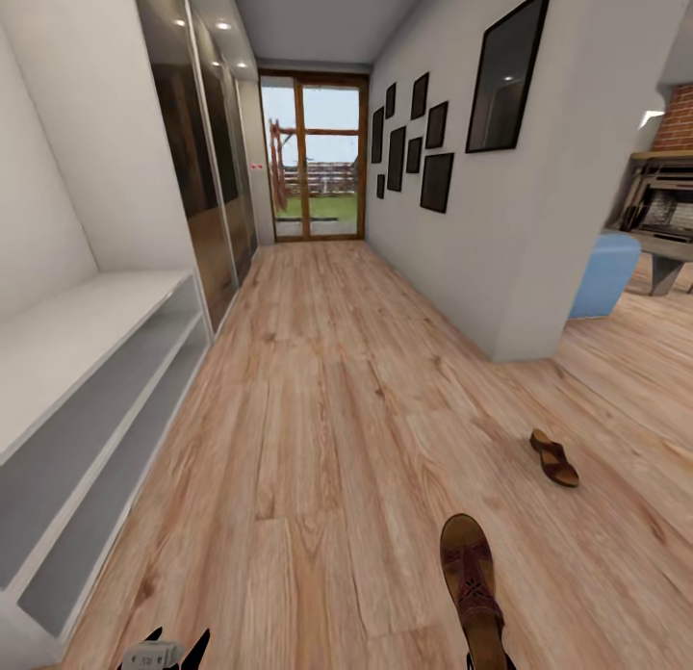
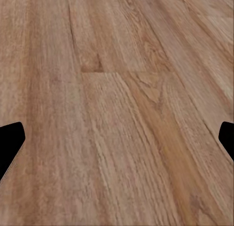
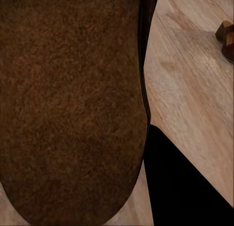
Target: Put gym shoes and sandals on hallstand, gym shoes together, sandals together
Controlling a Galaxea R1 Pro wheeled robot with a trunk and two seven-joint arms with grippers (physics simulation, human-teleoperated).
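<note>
Fingers of the right gripper (image 3: 146, 187) clamp one sandal (image 1: 471, 576), left gripper (image 1: 171, 645) fingers spread wide over corridor floor (image 1: 318, 410), second sandal (image 1: 554, 457) on floor, hallstand (image 1: 87, 381) alongside.

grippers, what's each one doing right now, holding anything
Left gripper: open, fingers wide apart over bare corridor floor, holding nothing.
Right gripper: shut on a brown sandal, its sole close against the wrist camera.

corridor floor (image 1: 327, 400): I see light wood-grain planks with knots and a low satin sheen.
near sandal (image 1: 472, 574): reddish-brown leather-look straps; I read its sole (image 3: 68, 109) as matt, finely grainy dark brown.
far sandal (image 1: 554, 457): brown, matt, tan insole.
hallstand (image 1: 87, 333): smooth, matt pale grey.
wardrobe doors (image 1: 207, 169): glossy, reflecting ceiling lights.
</note>
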